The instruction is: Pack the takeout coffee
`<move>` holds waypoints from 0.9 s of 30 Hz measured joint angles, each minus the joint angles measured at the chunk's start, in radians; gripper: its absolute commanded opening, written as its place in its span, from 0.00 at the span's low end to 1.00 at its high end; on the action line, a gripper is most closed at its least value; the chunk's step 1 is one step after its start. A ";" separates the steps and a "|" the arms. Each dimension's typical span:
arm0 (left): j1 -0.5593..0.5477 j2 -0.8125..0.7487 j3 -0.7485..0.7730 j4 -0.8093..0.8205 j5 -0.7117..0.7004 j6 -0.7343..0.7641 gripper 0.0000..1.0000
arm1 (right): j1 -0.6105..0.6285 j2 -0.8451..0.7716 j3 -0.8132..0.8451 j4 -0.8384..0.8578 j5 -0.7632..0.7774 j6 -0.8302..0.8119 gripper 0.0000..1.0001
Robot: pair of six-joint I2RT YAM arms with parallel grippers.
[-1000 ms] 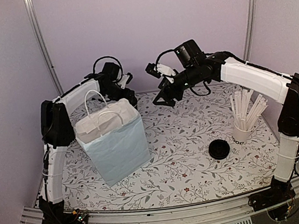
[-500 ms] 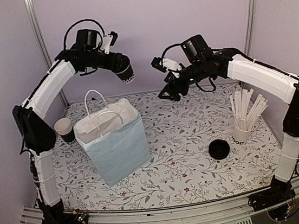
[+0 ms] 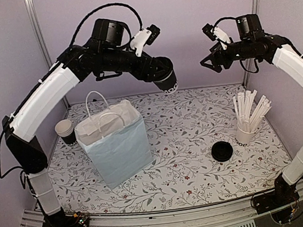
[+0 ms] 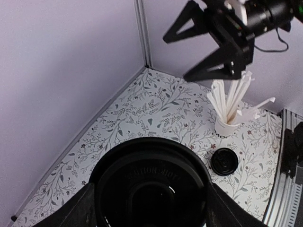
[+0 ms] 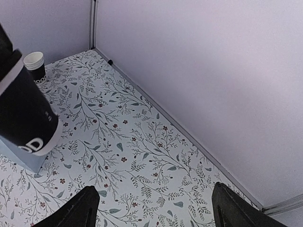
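My left tool (image 3: pixel 160 74) held the small black paper cup (image 3: pixel 167 82) aloft (unpacked); pale-blue paper bag (image 3: pixel 120 148) stood below-left; right tool (image 3: pixel 205 46) gaped empty.

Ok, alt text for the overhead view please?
The left gripper holds a black cup high above the table, right of an upright pale-blue paper bag. The right gripper hangs open, empty; a loose black lid lies beside a cup of stirrers.

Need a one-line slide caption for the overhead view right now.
Left gripper holds the black coffee cup high above the table near the blue bag; right gripper hangs open, empty.
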 measured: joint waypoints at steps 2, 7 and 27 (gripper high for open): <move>-0.043 0.001 -0.031 -0.035 0.000 0.002 0.74 | -0.028 -0.021 -0.007 -0.002 -0.011 0.004 0.86; -0.137 0.012 -0.098 -0.078 0.015 0.012 0.75 | -0.044 -0.058 -0.032 -0.005 -0.028 0.005 0.86; -0.288 0.269 -0.249 -0.063 0.027 0.014 0.82 | -0.046 -0.059 -0.111 -0.021 -0.035 -0.011 0.86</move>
